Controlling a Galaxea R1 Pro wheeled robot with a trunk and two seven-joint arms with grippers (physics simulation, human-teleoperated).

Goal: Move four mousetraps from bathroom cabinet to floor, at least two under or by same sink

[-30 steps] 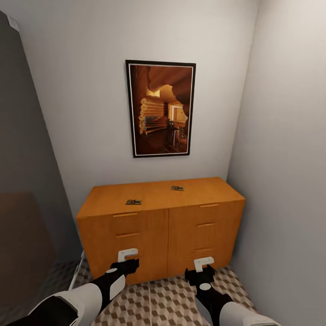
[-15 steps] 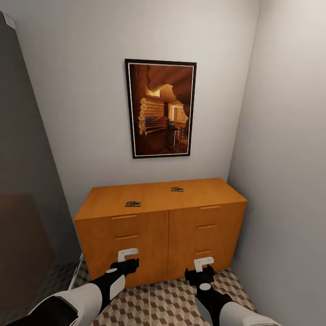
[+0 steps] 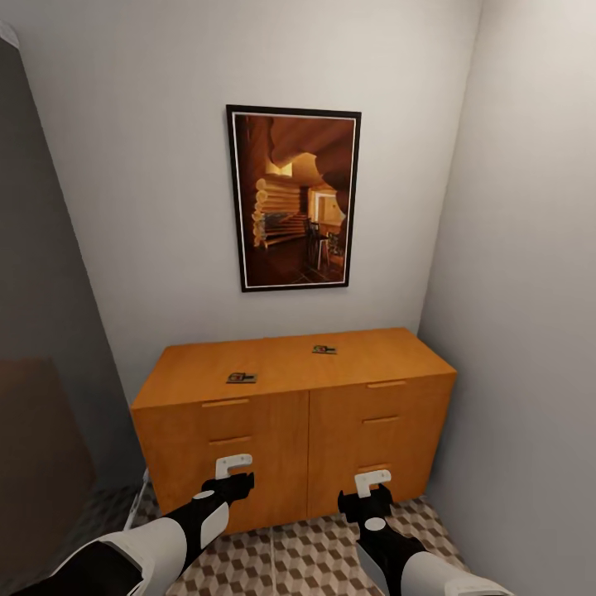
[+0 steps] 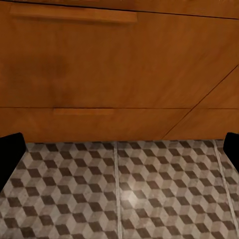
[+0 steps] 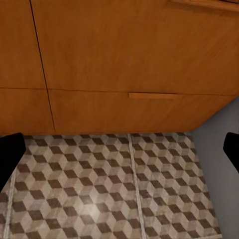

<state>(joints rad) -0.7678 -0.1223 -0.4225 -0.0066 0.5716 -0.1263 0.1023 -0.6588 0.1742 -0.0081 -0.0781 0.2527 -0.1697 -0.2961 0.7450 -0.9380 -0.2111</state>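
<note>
Orange-brown cabinet [image 3: 290, 414] is carrying two mousetraps, one near-left [image 3: 242, 378], one far-right [image 3: 324, 349]; left gripper [image 3: 234, 472] and right gripper [image 3: 371, 484] are hanging low, spread wide, empty; recommending raising arms above the top before reaching.

Smooth orange-brown wood on the cabinet [image 3: 290, 414], faint grain, satin sheen on the flat top, bar handles of the same wood. Glossy patterned tiles on the bathroom floor [image 4: 124, 194], a pale glare spot showing, matt grout lines. Walls [image 3: 149, 165] matt, plain painted. The picture [image 3: 293, 199] sits in a dark, smooth frame. Arm shells, glossy white and black plastic
</note>
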